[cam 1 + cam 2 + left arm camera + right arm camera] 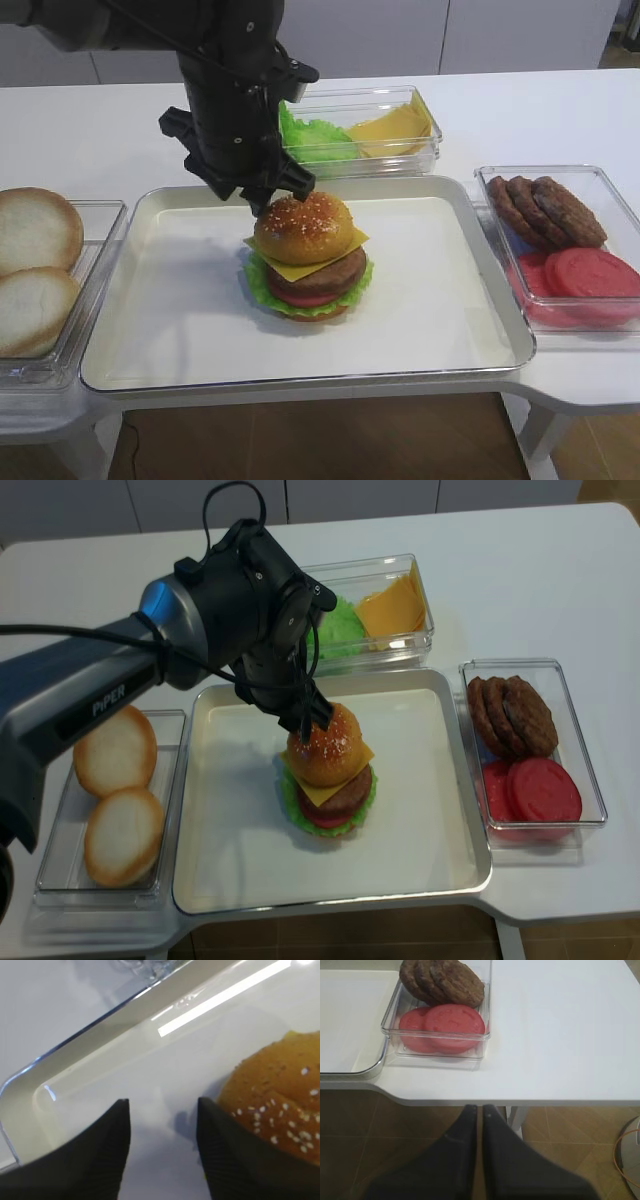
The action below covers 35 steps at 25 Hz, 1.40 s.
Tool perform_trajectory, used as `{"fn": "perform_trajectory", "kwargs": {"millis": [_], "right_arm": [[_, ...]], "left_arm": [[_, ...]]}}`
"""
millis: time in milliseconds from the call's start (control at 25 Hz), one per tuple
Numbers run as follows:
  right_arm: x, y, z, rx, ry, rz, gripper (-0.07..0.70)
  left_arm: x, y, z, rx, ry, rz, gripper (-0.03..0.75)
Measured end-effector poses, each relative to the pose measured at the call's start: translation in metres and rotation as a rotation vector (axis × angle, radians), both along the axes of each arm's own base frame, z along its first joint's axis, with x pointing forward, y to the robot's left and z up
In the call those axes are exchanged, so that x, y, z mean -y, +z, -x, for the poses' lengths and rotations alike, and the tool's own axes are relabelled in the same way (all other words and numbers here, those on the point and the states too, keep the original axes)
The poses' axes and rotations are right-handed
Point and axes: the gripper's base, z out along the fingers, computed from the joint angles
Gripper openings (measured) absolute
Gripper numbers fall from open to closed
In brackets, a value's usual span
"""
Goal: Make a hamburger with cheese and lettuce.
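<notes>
The hamburger (308, 257) stands upright, its stack leaning slightly left.

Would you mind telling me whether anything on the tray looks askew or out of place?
The hamburger leans a little: its sesame top sits shifted towards the left hand, and the cheese lies skewed. Nothing is spilled.

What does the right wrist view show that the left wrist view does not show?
Only the right wrist view shows the box with brown patties and red tomato slices, and the right gripper, shut, off the table edge. Only the left wrist view shows the hamburger and the open left gripper beside it. Both show the tray.
</notes>
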Motion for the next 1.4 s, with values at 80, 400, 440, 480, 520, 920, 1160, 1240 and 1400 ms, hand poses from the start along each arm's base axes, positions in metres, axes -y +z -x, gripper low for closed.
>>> {"fn": "perform_trajectory", "kwargs": {"millis": [80,400,440,480,520,920,1160,1240,1400], "right_arm": [[0.0,0.0,0.0,0.0,0.0,0.0,0.027],[0.0,0.0,0.0,0.0,0.0,0.0,0.027],[0.0,0.0,0.0,0.0,0.0,0.0,0.027],[0.0,0.0,0.0,0.0,0.0,0.0,0.027],[0.0,0.0,0.0,0.0,0.0,0.0,0.027],[0.0,0.0,0.0,0.0,0.0,0.0,0.027],[0.0,0.0,0.0,0.0,0.0,0.0,0.027],[0.0,0.0,0.0,0.0,0.0,0.0,0.027],[0.0,0.0,0.0,0.0,0.0,0.0,0.027]], "left_arm": [[-0.0003,-0.0001,0.0003,-0.003,0.0,-0.004,0.323],[-0.0015,0.0068,0.0019,0.011,-0.002,0.006,0.323],[-0.0014,0.0068,0.002,0.01,-0.002,0.007,0.323],[-0.0012,0.0067,0.0021,0.008,-0.001,0.009,0.323],[-0.0007,0.0065,0.0025,0.004,-0.001,0.015,0.323],[0.0019,0.0052,0.0054,-0.032,-0.018,0.04,0.323],[-0.0007,0.006,0.0037,-0.012,-0.02,0.007,0.323],[-0.0028,0.007,0.0015,0.015,-0.012,-0.015,0.322],[-0.0017,0.0084,-0.0015,0.051,-0.021,-0.006,0.322]]}}
